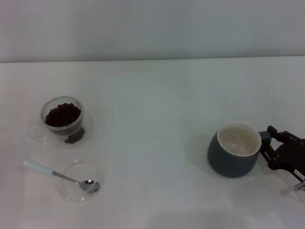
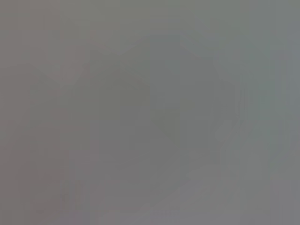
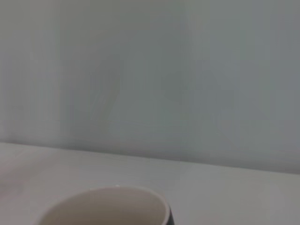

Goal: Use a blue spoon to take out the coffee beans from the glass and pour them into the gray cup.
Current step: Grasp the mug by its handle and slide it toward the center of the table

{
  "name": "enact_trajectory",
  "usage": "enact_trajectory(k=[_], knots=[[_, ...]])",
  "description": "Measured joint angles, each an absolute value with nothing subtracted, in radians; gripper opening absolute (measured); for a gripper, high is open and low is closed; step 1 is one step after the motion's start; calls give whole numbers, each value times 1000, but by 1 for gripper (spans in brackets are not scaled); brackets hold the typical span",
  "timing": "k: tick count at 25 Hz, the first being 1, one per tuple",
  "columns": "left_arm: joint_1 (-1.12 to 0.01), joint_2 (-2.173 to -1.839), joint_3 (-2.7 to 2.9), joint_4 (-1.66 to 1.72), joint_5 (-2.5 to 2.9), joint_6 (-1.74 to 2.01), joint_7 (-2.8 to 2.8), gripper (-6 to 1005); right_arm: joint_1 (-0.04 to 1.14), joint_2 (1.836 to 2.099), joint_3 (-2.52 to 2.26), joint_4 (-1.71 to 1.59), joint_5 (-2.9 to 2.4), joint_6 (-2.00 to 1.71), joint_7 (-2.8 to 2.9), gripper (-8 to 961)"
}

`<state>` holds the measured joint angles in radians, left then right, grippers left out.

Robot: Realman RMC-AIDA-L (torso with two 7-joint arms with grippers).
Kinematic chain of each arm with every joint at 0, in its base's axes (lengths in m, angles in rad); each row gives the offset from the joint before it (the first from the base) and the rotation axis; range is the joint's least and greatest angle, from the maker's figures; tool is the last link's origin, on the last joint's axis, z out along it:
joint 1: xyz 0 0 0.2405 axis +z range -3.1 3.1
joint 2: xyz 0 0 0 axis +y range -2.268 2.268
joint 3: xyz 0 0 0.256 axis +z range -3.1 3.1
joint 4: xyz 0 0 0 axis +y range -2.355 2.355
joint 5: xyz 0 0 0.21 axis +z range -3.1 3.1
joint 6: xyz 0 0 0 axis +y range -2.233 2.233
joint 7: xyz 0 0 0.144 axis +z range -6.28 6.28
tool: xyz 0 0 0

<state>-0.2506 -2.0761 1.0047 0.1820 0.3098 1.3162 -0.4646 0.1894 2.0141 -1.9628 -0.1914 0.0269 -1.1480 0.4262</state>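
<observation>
The glass, heaped with dark coffee beans, stands at the table's left. In front of it the blue spoon lies with its metal bowl in a shallow clear dish and its pale handle pointing left. The gray cup stands at the right, its cream inside bare; its rim also shows in the right wrist view. My right gripper is at the cup's handle, half open and closing, one finger on each side of it. The left gripper is out of view, and its wrist view shows only a blank grey surface.
The white table runs back to a pale wall. A wide stretch of tabletop lies between the glass and the gray cup.
</observation>
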Motion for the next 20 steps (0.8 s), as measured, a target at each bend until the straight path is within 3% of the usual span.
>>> enact_trajectory(k=[3, 20], knots=[[-252, -2077, 1005, 181, 311, 1316, -465, 875, 195, 2014, -1979, -202, 27, -1145, 434, 371], [-290, -2078, 1008, 165, 319, 1316, -468, 873, 209, 2016, -2060, -348, 32, -1024, 439, 366]])
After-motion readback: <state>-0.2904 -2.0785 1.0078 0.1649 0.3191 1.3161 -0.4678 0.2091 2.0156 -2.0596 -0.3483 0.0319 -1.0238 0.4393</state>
